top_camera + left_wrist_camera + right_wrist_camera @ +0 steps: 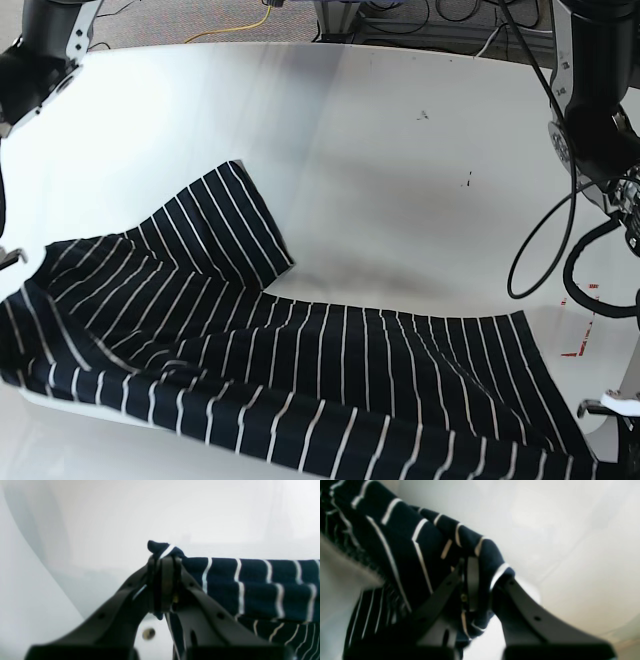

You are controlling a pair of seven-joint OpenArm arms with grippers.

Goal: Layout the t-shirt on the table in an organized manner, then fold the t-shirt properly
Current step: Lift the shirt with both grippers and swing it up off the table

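The dark navy t-shirt (300,370) with thin white stripes lies spread across the near half of the white table (400,180). One sleeve (225,230) points toward the table's middle. In the left wrist view my left gripper (165,560) is shut on a bunched edge of the t-shirt (250,585), and the fabric stretches away to the right. In the right wrist view my right gripper (480,567) is shut on a fold of the t-shirt (402,550), which hangs off to the left. In the base view both grippers are partly cut off, at the frame's left edge and near its lower right corner.
The arms come into view at the upper left (40,50) and upper right (595,90). Black cables (540,240) hang at the right. Red markings (580,350) sit near the right table edge. A small round hole (149,633) shows in the tabletop below my left gripper.
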